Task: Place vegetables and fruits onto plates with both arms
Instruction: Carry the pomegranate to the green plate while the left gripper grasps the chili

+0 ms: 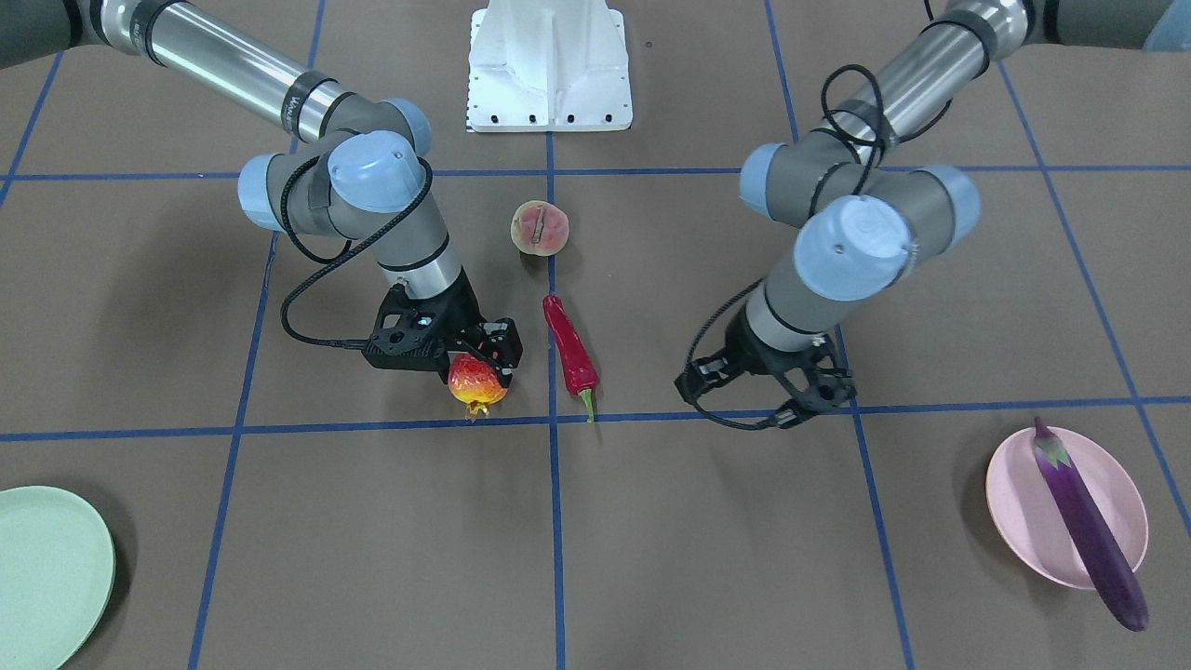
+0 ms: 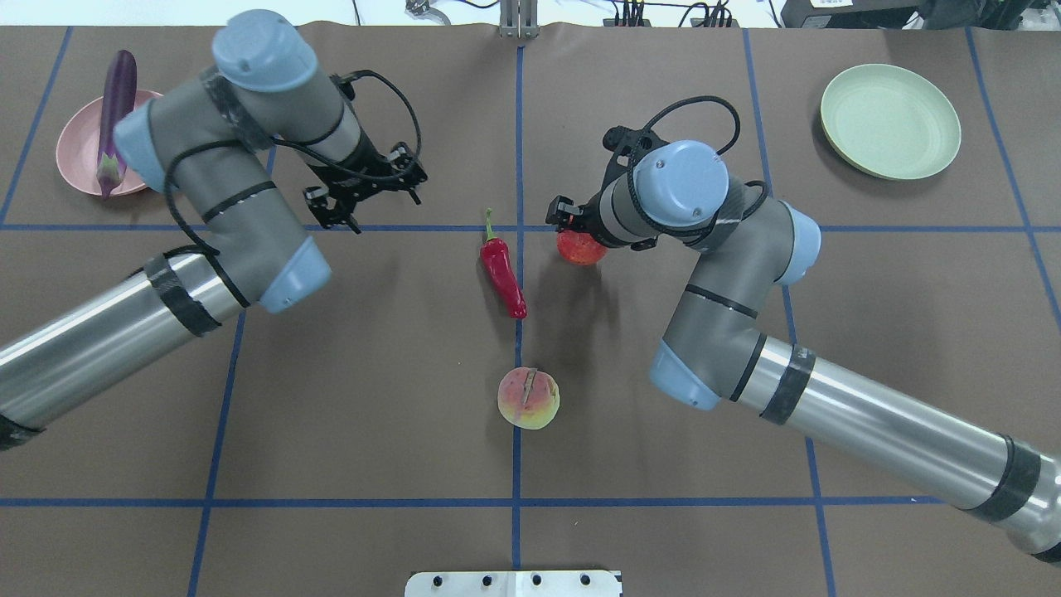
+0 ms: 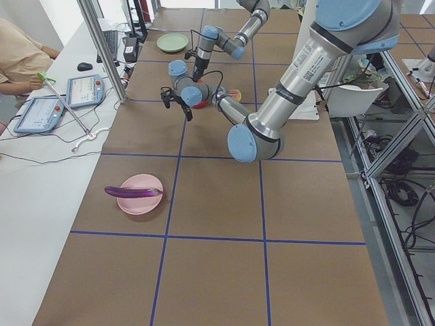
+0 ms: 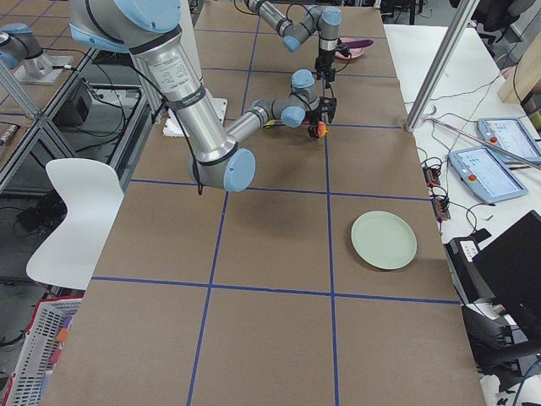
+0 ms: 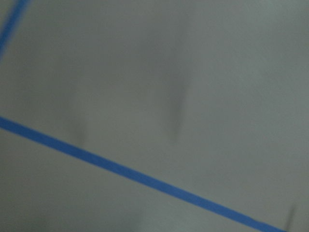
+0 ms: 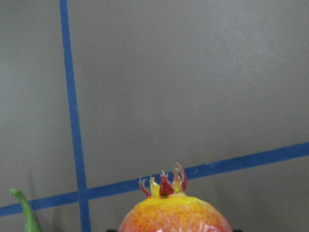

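Here, from the front, the chili pepper (image 1: 570,352) lies just beside the pomegranate (image 1: 477,384), and the peach (image 1: 540,228) sits nearer the white base block (image 1: 549,65). The right gripper (image 1: 482,365) reaches down from a sharply bent wrist. Its fingers stand on both sides of the pomegranate and seem clamped on it, though the fruit hides the contact. The fruit's crown aims away from the robot. The left gripper (image 1: 817,402) hangs over the bare table (image 1: 698,540), fingers apart. The eggplant (image 1: 1089,526) lies across the pink plate (image 1: 1014,507), cap toward the robot, tip overhanging the far rim. The green plate (image 1: 46,577) is well apart at the table's other end.

From overhead, the right wrist covers most of the pomegranate. The chili pepper's long axis runs roughly along the centre tape line (image 2: 517,124), stem pointing away from the robot.

The right wrist view has the pomegranate at its bottom edge, crown pointing up over a tape line, with a green stem at lower left. The left wrist view is blurred: brown table and two blue lines.
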`<state>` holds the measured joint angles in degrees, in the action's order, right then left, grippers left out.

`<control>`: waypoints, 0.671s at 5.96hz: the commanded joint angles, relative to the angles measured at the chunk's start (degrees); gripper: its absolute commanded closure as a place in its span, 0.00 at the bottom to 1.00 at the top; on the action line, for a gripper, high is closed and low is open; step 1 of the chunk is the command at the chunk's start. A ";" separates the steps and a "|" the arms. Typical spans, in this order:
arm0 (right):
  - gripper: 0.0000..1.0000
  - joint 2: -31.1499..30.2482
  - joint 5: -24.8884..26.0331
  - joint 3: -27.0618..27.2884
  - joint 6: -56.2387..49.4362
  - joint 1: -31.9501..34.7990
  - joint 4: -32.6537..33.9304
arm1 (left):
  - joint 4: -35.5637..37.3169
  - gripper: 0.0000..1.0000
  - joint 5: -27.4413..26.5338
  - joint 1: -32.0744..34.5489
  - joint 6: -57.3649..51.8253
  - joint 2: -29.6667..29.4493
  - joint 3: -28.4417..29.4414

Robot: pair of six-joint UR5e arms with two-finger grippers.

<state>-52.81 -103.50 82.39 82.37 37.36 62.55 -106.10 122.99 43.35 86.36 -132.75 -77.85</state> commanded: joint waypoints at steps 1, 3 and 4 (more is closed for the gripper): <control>1.00 -3.85 -11.92 1.02 -6.02 11.70 0.03 | -0.07 0.00 -5.19 -7.46 6.68 -6.61 2.85; 1.00 -9.22 -15.68 -1.24 -22.09 26.30 0.82 | -0.59 0.00 -6.70 -11.17 11.62 -10.51 7.53; 1.00 -9.15 -13.59 -6.66 -27.12 29.93 0.74 | -0.94 0.13 -7.67 -11.62 11.64 -10.60 8.32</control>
<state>-61.36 -118.20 79.91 60.91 62.79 63.21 -106.72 116.32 32.61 97.43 -142.96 -70.53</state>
